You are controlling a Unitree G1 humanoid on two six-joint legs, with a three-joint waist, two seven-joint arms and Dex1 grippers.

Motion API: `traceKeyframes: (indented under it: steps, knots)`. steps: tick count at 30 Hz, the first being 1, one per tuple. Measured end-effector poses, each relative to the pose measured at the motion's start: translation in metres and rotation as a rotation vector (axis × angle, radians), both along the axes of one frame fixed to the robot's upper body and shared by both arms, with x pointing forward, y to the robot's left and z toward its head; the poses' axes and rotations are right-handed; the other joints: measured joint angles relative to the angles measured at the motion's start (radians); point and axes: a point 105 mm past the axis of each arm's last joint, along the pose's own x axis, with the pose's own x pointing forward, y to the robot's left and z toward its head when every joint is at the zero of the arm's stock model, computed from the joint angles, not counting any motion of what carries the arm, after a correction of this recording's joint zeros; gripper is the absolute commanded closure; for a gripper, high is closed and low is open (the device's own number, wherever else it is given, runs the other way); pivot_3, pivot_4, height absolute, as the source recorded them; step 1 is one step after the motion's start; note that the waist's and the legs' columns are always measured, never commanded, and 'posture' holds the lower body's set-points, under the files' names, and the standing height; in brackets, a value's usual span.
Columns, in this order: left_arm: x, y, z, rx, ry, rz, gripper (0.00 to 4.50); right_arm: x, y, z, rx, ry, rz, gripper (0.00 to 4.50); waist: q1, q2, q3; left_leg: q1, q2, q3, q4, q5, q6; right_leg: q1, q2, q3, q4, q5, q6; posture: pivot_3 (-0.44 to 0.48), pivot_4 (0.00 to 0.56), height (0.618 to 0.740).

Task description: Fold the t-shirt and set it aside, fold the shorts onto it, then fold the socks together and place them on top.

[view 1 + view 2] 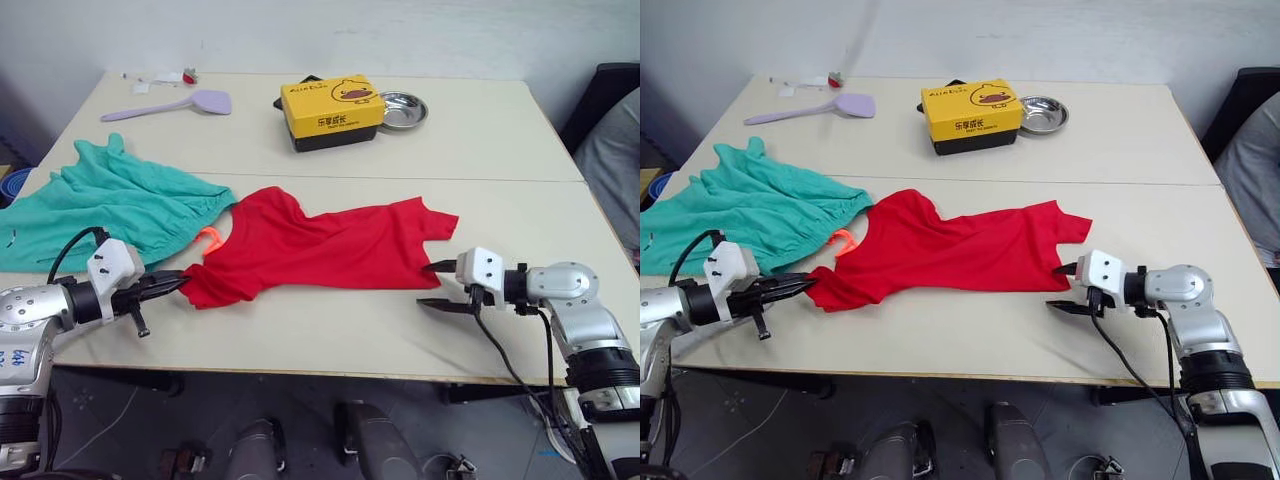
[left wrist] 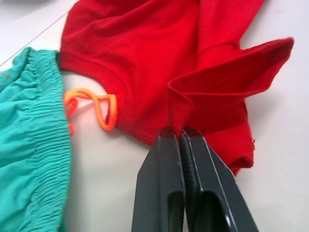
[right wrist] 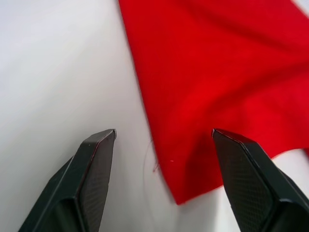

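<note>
T-shirt point(image 1: 320, 248) lies spread across the near half of the table point(image 1: 480, 140), its hem end toward our right and its sleeve end toward our left, where it touches the shorts point(image 1: 110, 205). We see the orange drawstring point(image 2: 91, 107) just beside the red fabric.

Our left hand point(image 1: 170, 284) is pressed together, pinching a ridge of the t-shirt at its left end. Our right hand point(image 1: 437, 285) is spread wide, with the shirt's near right corner between its fingers but not yet gripped.

Risks, in our judgement:
- If the right hand closes too far out, it takes only the corner tip, which may slip free under tension.
- A pull by the left hand alone would drag the shirt and bunch it.
- The drawstring may snag and drag the shorts along.
</note>
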Motion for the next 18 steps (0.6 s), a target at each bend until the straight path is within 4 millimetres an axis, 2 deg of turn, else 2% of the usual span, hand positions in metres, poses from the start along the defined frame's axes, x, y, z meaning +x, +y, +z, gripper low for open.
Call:
traceKeyframes:
  steps: [1, 4, 11, 12, 15, 18]
  knots:
    - [0.002, 0.0, 0.001, -0.006, -0.001, 0.007, 4.5, 0.001, 0.001, 0.0, -0.012, -0.011, 0.005, 1.29, 0.0, -0.002, -0.001, 0.0, 0.0, 0.0, 0.001, 0.0, 0.0, 0.0, 0.0, 0.0, 0.001, 0.0, 0.0, 0.0, 0.15, 0.74]
    - [0.004, 0.002, 0.002, -0.015, -0.002, 0.022, 4.5, 0.007, 0.001, 0.001, -0.02, -0.031, -0.011, 1.91, 0.0, -0.003, -0.001, 0.001, 0.0, 0.0, 0.002, 0.0, 0.0, 0.0, 0.0, 0.0, 0.001, 0.001, 0.0, 0.0, 0.15, 0.74]
    - [0.005, 0.003, 0.002, -0.026, 0.011, 0.031, 4.5, 0.019, -0.004, 0.002, -0.024, -0.051, -0.068, 4.31, 0.001, -0.003, -0.001, 0.0, 0.0, 0.0, 0.002, 0.0, 0.0, 0.0, -0.001, 0.0, 0.001, 0.001, -0.001, 0.0, 0.15, 0.74]
    - [0.005, 0.003, 0.002, -0.03, 0.011, 0.03, 4.5, 0.02, -0.005, 0.002, -0.023, -0.05, -0.072, 4.46, 0.001, -0.003, -0.001, 0.0, 0.0, 0.0, 0.001, 0.0, 0.0, 0.0, -0.001, 0.0, 0.001, 0.001, -0.001, 0.0, 0.15, 0.74]
    - [0.006, 0.002, 0.003, -0.039, 0.01, 0.029, 4.5, 0.02, -0.005, 0.004, 0.013, -0.014, -0.078, 4.46, 0.002, -0.003, -0.001, 0.0, 0.0, 0.0, 0.001, 0.0, 0.0, -0.001, 0.0, 0.0, 0.001, 0.001, -0.001, 0.0, 0.15, 0.74]
    - [0.008, 0.0, 0.007, -0.063, 0.007, 0.025, 4.5, 0.015, -0.004, 0.016, 0.127, 0.063, -0.061, 4.46, 0.003, -0.002, 0.0, -0.002, 0.0, 0.0, 0.001, 0.0, -0.001, -0.002, 0.0, 0.0, 0.003, 0.001, -0.001, 0.0, 0.15, 0.74]
